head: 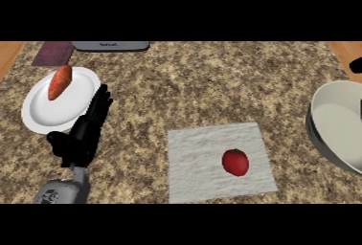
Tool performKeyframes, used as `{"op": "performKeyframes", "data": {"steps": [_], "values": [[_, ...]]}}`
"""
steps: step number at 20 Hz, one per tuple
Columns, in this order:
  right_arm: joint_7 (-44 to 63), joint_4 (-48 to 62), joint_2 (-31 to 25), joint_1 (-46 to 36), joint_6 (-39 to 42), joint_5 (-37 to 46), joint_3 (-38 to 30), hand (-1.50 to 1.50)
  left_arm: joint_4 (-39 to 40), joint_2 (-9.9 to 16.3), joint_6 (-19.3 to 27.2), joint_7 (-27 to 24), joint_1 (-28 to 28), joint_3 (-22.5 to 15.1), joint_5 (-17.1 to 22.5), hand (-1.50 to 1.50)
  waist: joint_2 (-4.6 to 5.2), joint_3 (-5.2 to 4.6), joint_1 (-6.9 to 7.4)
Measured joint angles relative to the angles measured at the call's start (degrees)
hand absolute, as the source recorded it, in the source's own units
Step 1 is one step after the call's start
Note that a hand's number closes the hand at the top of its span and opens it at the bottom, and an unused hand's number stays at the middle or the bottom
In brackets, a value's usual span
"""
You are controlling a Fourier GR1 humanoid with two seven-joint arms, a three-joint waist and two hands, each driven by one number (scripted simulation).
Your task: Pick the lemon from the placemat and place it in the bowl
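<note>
While my left hand (86,129) rests with fingers straight, the red fruit (235,162) lies on the placemat (198,167), well to its right, apart.

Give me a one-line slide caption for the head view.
Left hand rests open beside a plate holding an orange vegetable; a red fruit sits on the placemat, bowl at right.

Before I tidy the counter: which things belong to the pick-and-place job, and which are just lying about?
Job:
red oval fruit
pale grey placemat
large grey bowl
left robot hand

Lying about:
round white plate
orange-red vegetable
flat grey tray
</note>
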Motion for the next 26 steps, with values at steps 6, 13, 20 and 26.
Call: {"op": "performKeyframes", "data": {"steps": [6, 13, 20, 26], "values": [[-2.69, -1.04, 0.25, 8.09, -1.36, -4.91, -4.65, 1.50, 0.92, -0.62, -0.30, -0.34, -0.69, 0.15, -0.36, 0.00, 0.13, 0.00, 0.15], [-9.78, -2.38, 3.49, 14.72, -4.79, -17.96, -10.79, -1.50, 0.96, -0.97, -0.36, -0.48, -0.57, 0.23, -0.83, 0.00, 0.12, 0.03, 0.20], [-19.81, -7.48, 5.81, 18.71, -12.73, -25.42, -12.53, -1.50, 0.97, -1.23, -0.35, 0.12, -1.12, 0.65, -1.06, 0.00, 0.11, 0.03, 0.28], [-20.42, -15.74, 6.65, 20.78, -18.21, -25.93, -13.57, -1.50, 1.06, -1.66, -0.41, -0.03, -0.83, 0.42, -1.70, 0.00, 0.09, 0.00, 0.22]]}}
